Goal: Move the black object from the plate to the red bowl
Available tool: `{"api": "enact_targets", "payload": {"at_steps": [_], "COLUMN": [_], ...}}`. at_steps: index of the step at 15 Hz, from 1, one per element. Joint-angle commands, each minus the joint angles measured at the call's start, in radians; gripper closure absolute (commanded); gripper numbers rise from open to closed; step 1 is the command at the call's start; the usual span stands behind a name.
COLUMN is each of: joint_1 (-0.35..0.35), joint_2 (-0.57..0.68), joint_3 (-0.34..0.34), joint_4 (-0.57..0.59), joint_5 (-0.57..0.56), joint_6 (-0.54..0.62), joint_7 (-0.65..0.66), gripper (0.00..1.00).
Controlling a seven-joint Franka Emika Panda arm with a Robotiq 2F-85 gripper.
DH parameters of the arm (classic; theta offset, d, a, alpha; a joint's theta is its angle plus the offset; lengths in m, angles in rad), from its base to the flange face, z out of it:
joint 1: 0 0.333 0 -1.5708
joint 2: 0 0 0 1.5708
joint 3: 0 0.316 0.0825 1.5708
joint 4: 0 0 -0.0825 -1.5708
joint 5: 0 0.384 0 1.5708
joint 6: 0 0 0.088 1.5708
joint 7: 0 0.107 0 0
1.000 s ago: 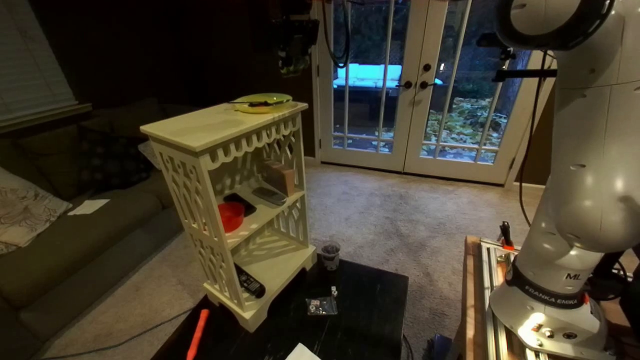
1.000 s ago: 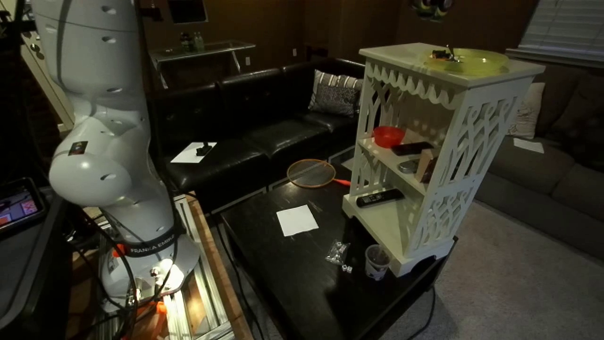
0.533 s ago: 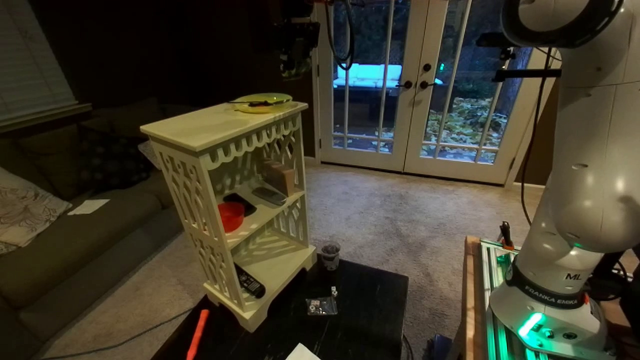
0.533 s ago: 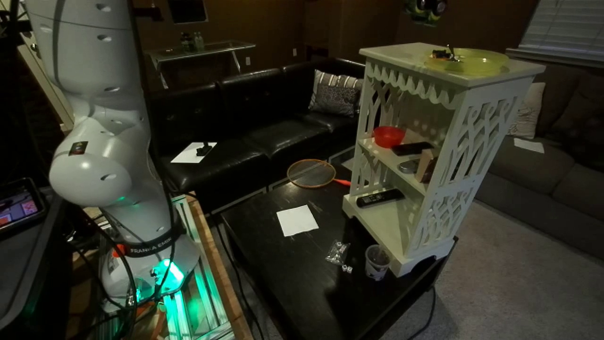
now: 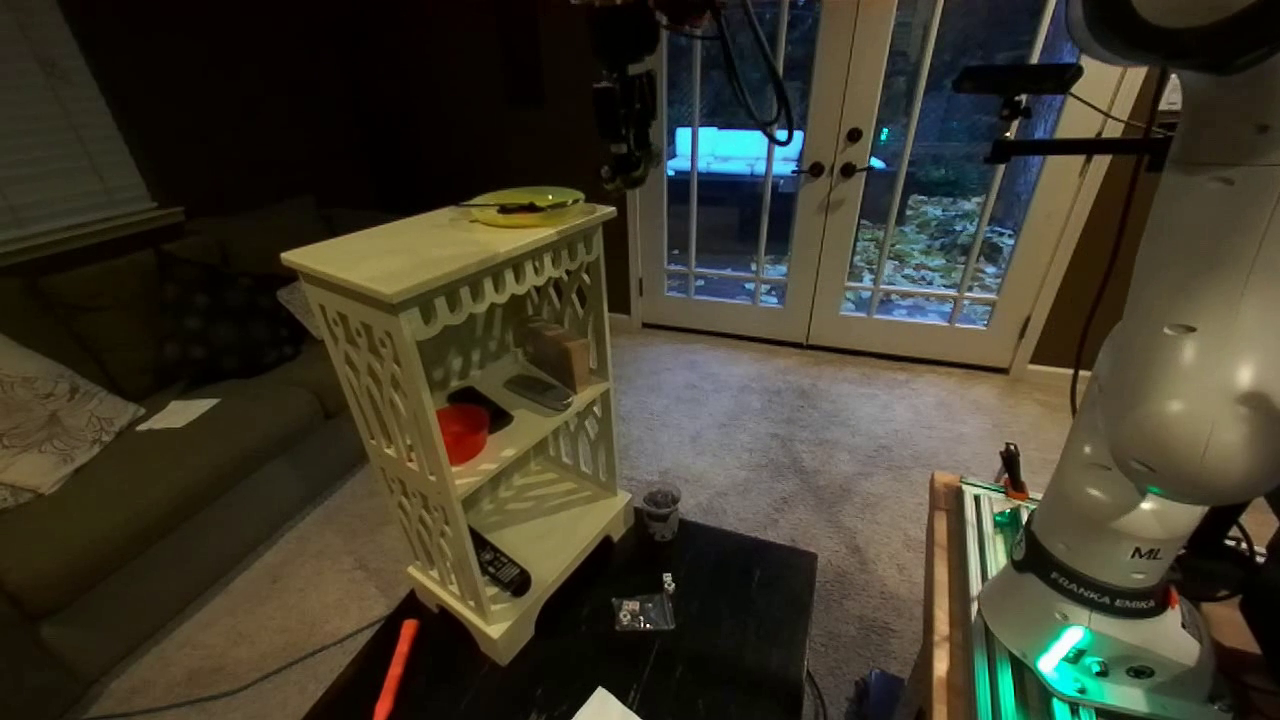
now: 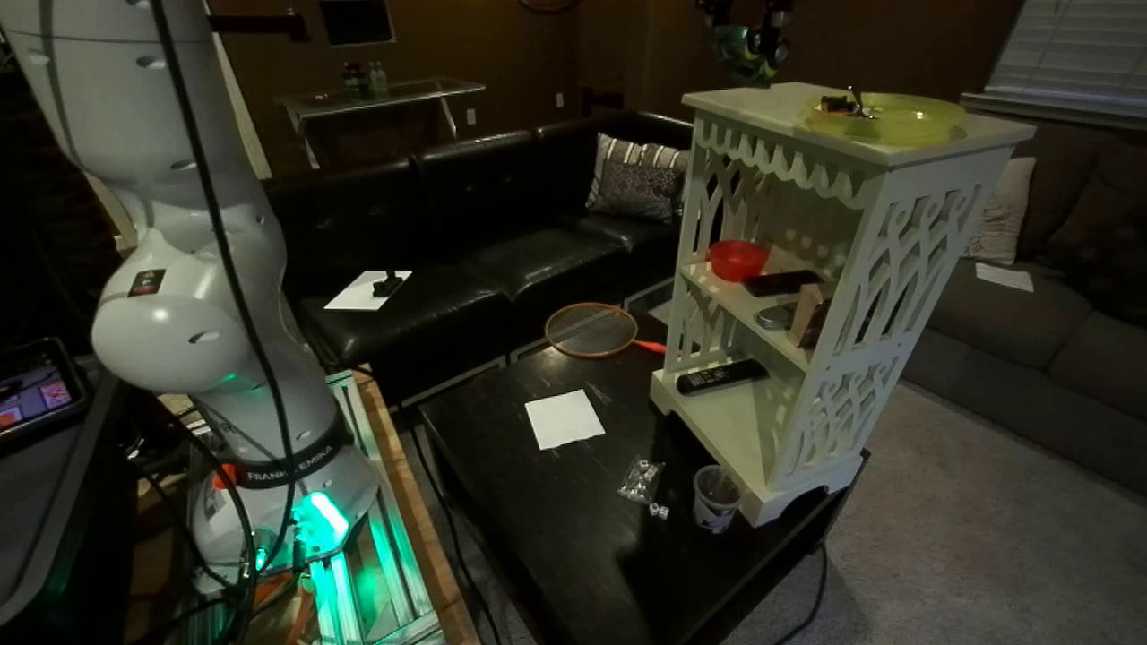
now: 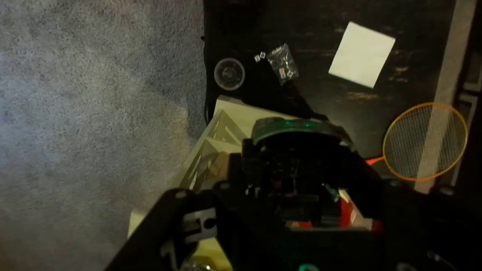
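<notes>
The plate, yellowish and shallow, sits on top of the pale shelf unit in both exterior views [image 5: 560,196] [image 6: 927,116]; its edge shows in the wrist view [image 7: 212,256]. The black object [image 6: 838,105] lies on the plate beside a shiny utensil. The red bowl stands on the middle shelf in both exterior views [image 5: 463,434] [image 6: 738,260]; red seen through the gripper in the wrist view looks like it. My gripper [image 5: 620,178] hangs beside the shelf top, near the plate's height [image 6: 751,61]. A greenish curved band shows at its tips [image 7: 301,130]; whether they hold something is unclear.
The middle shelf of the unit [image 5: 440,255] also holds a black phone [image 6: 784,282], a grey device [image 5: 540,391] and a box [image 5: 560,355]. A remote [image 6: 721,375] lies below. The black table bears a cup [image 6: 717,497], a small bag, paper and a racket [image 6: 591,330].
My gripper has moved away from above the plate and come lower, toward the open front of the shelf unit. The base light has turned from white to green. The black object and bowl stay put.
</notes>
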Motion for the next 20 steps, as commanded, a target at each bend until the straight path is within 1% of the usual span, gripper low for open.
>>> {"api": "enact_targets", "payload": {"at_steps": [1, 2, 3, 5, 7, 9, 10, 12, 14, 15, 17, 19, 20], "joint_1": [-0.023, -0.026, 0.029, 0.042, 0.058, 0.074, 0.082, 0.100, 0.121, 0.118, 0.133, 0.138, 0.138], "joint_2": [-0.135, -0.160, -0.180, -0.224, -0.271, -0.327, -0.357, -0.406, -0.440, -0.360, -0.398, -0.413, -0.414], "joint_3": [-0.012, -0.016, -0.082, -0.117, -0.154, -0.182, -0.194, -0.208, -0.205, -0.220, -0.219, -0.219, -0.219], "joint_4": [-0.233, -0.290, -0.335, -0.440, -0.544, -0.648, -0.701, -0.778, -0.809, -0.731, -0.770, -0.781, -0.781], "joint_5": [0.032, 0.050, 0.087, 0.198, 0.305, 0.364, 0.384, 0.384, 0.346, 0.344, 0.343, 0.343, 0.343], "joint_6": [0.059, 0.114, 0.161, 0.257, 0.328, 0.378, 0.395, 0.410, 0.397, 0.372, 0.375, 0.376, 0.376], "joint_7": [-0.109, -0.104, -0.118, -0.137, -0.174, -0.221, -0.242, -0.272, -0.267, -0.247, -0.247, -0.247, -0.247], "gripper": [0.58, 0.58, 0.58, 0.58, 0.58, 0.58, 0.58, 0.58, 0.58, 0.33, 0.33, 0.33, 0.58]}}
